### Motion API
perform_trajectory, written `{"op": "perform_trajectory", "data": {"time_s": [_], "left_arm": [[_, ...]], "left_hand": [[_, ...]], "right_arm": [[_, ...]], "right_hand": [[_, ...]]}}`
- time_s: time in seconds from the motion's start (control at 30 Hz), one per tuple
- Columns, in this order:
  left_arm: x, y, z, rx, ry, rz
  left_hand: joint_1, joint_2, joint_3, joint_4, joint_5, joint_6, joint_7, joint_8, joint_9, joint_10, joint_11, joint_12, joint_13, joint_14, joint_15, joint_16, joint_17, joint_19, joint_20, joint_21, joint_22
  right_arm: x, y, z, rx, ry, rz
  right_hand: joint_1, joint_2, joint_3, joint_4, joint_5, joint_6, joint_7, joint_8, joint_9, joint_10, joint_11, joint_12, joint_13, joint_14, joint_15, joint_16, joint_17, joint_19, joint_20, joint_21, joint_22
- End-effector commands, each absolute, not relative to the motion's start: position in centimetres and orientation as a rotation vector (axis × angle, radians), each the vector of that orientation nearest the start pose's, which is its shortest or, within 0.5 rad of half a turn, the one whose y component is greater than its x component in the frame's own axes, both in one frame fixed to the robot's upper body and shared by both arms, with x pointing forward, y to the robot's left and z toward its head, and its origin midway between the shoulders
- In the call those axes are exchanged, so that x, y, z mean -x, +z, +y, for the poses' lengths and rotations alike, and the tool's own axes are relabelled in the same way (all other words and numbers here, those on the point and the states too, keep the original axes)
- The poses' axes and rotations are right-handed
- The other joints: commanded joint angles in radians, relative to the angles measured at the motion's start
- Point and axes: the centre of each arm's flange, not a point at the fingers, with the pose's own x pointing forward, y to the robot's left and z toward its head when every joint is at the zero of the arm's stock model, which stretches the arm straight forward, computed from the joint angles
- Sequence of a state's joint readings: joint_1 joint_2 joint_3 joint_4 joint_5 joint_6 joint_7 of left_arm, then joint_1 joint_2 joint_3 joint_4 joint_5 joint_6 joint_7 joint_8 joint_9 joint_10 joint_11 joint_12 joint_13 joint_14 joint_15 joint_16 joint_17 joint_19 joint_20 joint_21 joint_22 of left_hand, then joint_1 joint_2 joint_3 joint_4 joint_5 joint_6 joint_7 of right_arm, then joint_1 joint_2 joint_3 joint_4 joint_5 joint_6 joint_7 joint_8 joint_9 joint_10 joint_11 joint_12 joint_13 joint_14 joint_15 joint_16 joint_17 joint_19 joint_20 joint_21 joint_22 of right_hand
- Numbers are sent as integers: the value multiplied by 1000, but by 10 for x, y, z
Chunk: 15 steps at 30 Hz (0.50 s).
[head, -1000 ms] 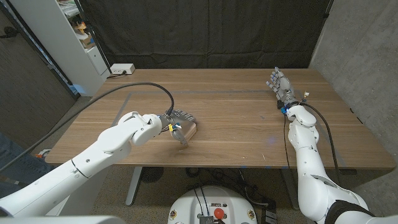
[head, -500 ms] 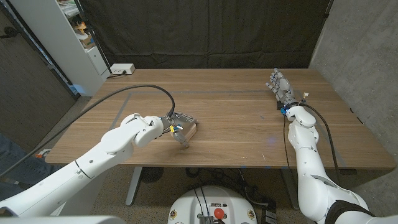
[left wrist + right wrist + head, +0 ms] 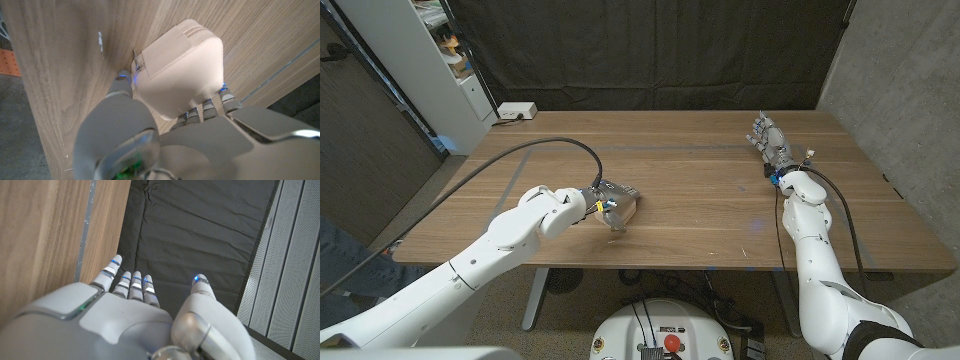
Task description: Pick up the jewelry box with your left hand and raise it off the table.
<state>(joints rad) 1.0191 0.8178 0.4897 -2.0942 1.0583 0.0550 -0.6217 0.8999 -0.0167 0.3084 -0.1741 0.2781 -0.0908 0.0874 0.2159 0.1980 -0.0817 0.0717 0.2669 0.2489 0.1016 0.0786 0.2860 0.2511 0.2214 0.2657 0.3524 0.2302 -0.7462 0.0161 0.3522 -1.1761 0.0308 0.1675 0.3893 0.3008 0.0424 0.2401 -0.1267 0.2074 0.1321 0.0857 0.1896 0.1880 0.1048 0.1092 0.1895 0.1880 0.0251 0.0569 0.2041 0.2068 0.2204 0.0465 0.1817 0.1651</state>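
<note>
You are working at a wooden table (image 3: 700,190) with a walnut-coloured top and faint pale tape lines (image 3: 650,147) across its far half. Behind it hangs a black curtain (image 3: 650,50), creased and reaching down to table level. To your left stands a white shelving unit (image 3: 440,60) with small items on its shelves, and a white power strip (image 3: 516,111) sits at the table's far left corner. To your right rises a grey concrete wall (image 3: 895,80). Grey carpet (image 3: 360,215) covers the floor beside the table.
</note>
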Motion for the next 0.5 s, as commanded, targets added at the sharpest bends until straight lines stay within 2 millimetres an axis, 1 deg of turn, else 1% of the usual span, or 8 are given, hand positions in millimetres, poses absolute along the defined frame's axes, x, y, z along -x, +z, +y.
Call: {"op": "perform_trajectory", "data": {"time_s": [0.03, 0.2, 0.3, 0.5], "left_arm": [[-534, -61, 165, -1966, -326, -411], [-536, -61, 163, -1947, -332, -423], [-537, -60, 163, -1932, -335, -430], [-539, -57, 163, -1921, -322, -444]], "left_hand": [[87, 68, 14, 4, -16, 20, 1, 12, 1, 8, -2, 8, 4, 24, -3, 16, 18, 97, -54, 23, 7], [95, 64, 17, 4, -25, 29, -2, 15, 2, 13, -6, 10, 4, 42, -10, 27, 28, 116, -54, 33, 8], [100, 64, 19, 5, -30, 38, 3, 17, 2, 19, -6, 12, 5, 47, -10, 31, 33, 125, -53, 37, 8], [107, 67, 25, 6, -37, 46, 3, 19, 2, 30, -8, 16, 5, 57, -11, 38, 42, 139, -54, 44, 7]], "right_arm": [[-677, -8, -342, -107, 78, -612], [-676, -10, -343, -109, 72, -610], [-674, -11, -344, -108, 67, -610], [-671, -10, -344, -104, 62, -611]], "right_hand": [[3, -13, -1, 2, 7, 3, -1, 6, 3, -5, 1, 7, 4, -2, 8, 0, 2, 3, 3, 6, 4], [3, -13, -1, 2, 7, 2, -1, 6, 3, -7, 1, 6, 4, -2, 8, 0, 2, 2, 4, 6, 4], [4, -13, -1, 2, 7, 2, -1, 6, 3, -7, 1, 6, 4, -2, 8, 0, 2, 2, 4, 6, 4], [4, -14, -2, 1, 7, 2, -1, 6, 3, -7, 1, 7, 4, -3, 8, 0, 2, 1, 5, 5, 4]]}}
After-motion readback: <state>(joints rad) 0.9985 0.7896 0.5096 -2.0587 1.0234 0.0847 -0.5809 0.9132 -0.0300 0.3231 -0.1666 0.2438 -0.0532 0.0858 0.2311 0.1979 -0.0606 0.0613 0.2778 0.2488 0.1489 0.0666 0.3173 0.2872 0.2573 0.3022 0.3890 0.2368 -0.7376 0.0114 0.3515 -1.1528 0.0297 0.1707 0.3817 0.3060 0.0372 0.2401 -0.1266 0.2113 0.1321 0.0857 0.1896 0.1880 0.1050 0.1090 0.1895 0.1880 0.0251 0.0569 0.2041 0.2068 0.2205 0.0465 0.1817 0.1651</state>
